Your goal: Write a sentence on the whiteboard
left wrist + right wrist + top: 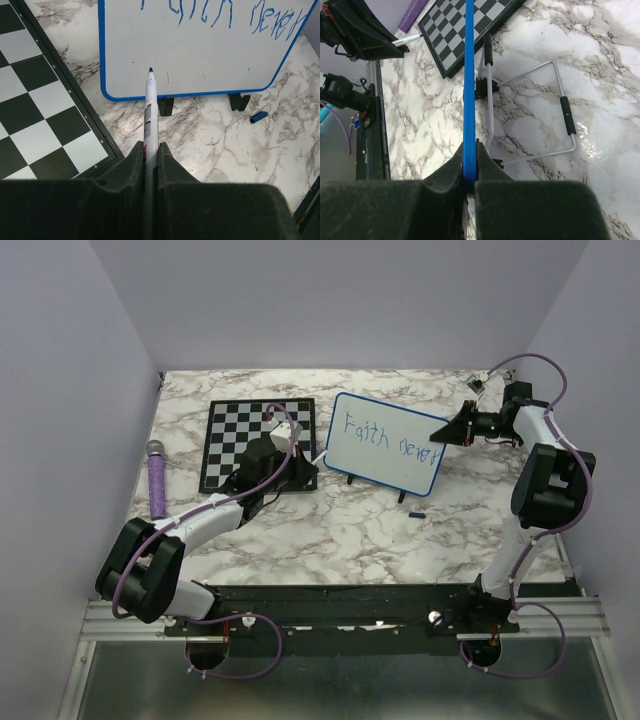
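The whiteboard [385,445] stands tilted on its feet at mid-table, blue-framed, also seen in the left wrist view [200,50]. The sentence [388,438] reads "Faith never" in blue along its top [225,17]. My left gripper [300,468] [150,150] is shut on a white marker [150,115]. The marker's blue tip points at the board's lower-left area; I cannot tell whether it touches. My right gripper [447,428] [470,150] is shut on the whiteboard's blue right edge [469,75].
A checkered chessboard [240,430] [35,100] lies left of the whiteboard, under my left arm. A purple cylinder [158,480] lies at the far left. A blue marker cap [417,511] [258,117] rests in front of the board. A wire stand [530,110] props the board from behind.
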